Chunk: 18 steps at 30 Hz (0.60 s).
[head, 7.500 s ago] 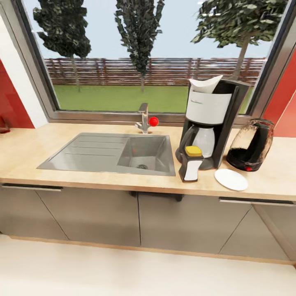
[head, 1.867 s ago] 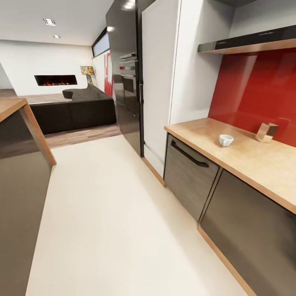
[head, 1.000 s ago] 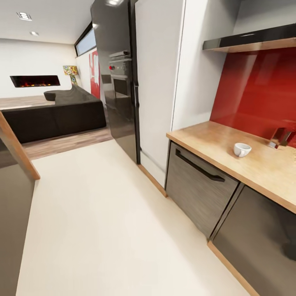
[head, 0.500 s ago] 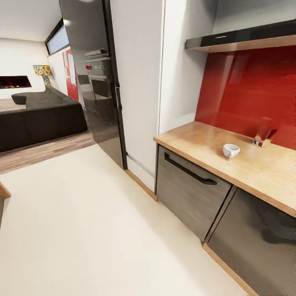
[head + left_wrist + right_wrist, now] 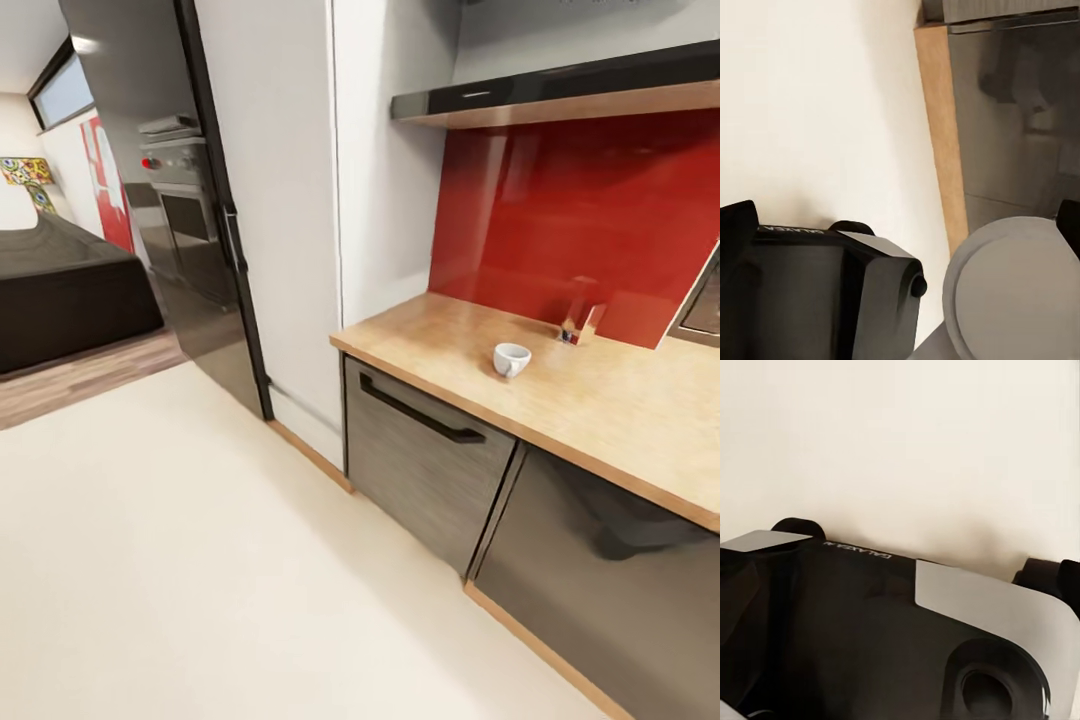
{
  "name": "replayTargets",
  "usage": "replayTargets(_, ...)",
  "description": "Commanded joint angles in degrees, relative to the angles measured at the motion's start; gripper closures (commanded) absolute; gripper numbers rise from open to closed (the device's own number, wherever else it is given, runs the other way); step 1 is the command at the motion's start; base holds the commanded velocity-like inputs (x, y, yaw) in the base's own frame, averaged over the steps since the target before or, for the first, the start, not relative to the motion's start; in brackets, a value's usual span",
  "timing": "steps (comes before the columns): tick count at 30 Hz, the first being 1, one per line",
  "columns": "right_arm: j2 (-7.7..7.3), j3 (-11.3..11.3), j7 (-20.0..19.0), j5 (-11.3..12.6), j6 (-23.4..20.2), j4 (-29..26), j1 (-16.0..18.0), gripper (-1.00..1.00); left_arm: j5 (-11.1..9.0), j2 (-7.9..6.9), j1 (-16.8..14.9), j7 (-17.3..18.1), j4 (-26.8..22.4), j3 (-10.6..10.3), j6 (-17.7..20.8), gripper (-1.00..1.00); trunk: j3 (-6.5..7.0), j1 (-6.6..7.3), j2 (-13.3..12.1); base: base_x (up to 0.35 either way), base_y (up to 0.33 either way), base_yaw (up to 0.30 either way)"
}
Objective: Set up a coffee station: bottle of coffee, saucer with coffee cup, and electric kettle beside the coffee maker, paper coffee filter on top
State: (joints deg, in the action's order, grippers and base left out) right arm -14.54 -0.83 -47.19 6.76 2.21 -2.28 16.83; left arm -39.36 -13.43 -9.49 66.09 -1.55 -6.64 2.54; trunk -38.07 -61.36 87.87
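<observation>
Head view: the coffee cup [image 5: 511, 359] stands upright on the wooden countertop [image 5: 620, 400], handle toward the room side. It sits well back from the counter's front edge, above the drawer front with the black bar handle [image 5: 421, 410]. A small metallic block [image 5: 581, 324] stands near the cup, against the red backsplash [image 5: 590, 220]. A dark shelf [image 5: 560, 95] with a wooden underside runs along the wall over the counter. Beside the counter stands a tall white cabinet [image 5: 270, 200], then a dark unit with a built-in oven [image 5: 180, 200]. A dark sofa [image 5: 60, 290] occupies the far room.

Neither gripper can be seen in the head view, so the cup's position relative to either one cannot be read directly. The wrist views face the pale floor [image 5: 200, 560], not the counter.

Left wrist view: black and grey parts of the robot's base [image 5: 817, 292] over the pale floor, a wooden plinth strip [image 5: 943, 135] and a glossy dark cabinet front [image 5: 1020, 112] alongside. The fingers cannot be made out; the state of the left gripper cannot be told.

Right wrist view: a black and silver robot housing [image 5: 885, 630] against the floor. The fingers cannot be made out; the state of the right gripper cannot be told.
</observation>
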Motion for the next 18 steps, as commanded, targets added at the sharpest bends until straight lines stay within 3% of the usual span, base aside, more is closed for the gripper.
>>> replayTargets(1,0.00,-0.14,-0.18,0.28,0.16,0.09,0.05,-1.00,-0.57,-0.02,0.00,0.17,-0.03,-0.48,0.27,-1.00,-0.05,0.00,0.03,0.078,0.053,-0.248)
replayTargets(18,0.00,-0.14,-0.18,0.27,0.16,0.09,0.06,-1.00,-0.56,-0.02,0.00,0.11,-0.03,-0.48,0.27,-1.00,-0.05,0.00,0.03,0.257,0.170,-0.071)
